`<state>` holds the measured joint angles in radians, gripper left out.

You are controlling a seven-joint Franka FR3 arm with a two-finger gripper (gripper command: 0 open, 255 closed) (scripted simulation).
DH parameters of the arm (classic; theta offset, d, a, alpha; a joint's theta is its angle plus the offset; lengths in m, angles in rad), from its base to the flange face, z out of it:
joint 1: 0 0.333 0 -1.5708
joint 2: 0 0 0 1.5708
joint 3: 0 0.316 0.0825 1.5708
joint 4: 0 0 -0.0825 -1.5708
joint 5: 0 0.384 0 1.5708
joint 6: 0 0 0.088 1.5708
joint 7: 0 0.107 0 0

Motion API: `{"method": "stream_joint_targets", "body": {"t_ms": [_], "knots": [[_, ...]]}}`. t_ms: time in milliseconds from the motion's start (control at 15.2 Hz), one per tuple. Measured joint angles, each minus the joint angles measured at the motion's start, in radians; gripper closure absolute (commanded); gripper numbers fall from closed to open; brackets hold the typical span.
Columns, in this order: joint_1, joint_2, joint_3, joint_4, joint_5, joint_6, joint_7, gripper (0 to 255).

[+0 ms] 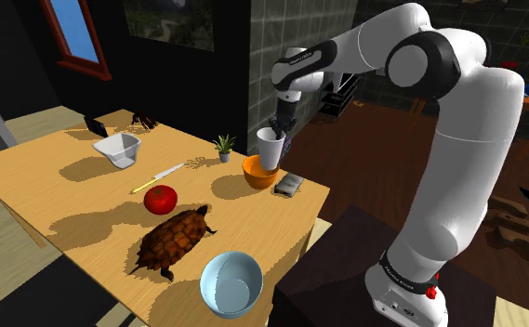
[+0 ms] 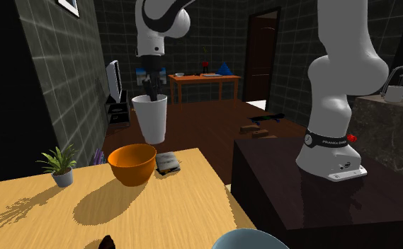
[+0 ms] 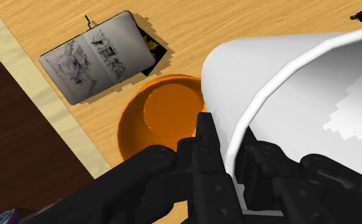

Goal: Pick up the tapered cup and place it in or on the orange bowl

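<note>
My black gripper is shut on the rim of the white tapered cup, one finger outside the wall and one inside. The cup hangs upright in the air, clear of the table. The orange bowl stands on the wooden table just below the cup. In the second exterior view the cup's base is above the bowl's rim and slightly toward that view's right. The bowl looks empty.
A small open booklet lies beside the orange bowl near the table's edge. A potted plant, knife, tomato, turtle figure, light blue bowl and white square bowl share the table.
</note>
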<state>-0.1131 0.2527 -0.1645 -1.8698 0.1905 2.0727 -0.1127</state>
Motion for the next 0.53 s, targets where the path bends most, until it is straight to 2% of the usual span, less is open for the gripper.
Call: {"method": "stream_joint_targets", "body": {"t_ms": [396,528], "knots": [[-0.052,0.215,-0.006,0.378,0.022,-0.17,-0.024,255],[-0.077,0.317,-0.004,0.557,0.031,-0.248,-0.026,255]]}}
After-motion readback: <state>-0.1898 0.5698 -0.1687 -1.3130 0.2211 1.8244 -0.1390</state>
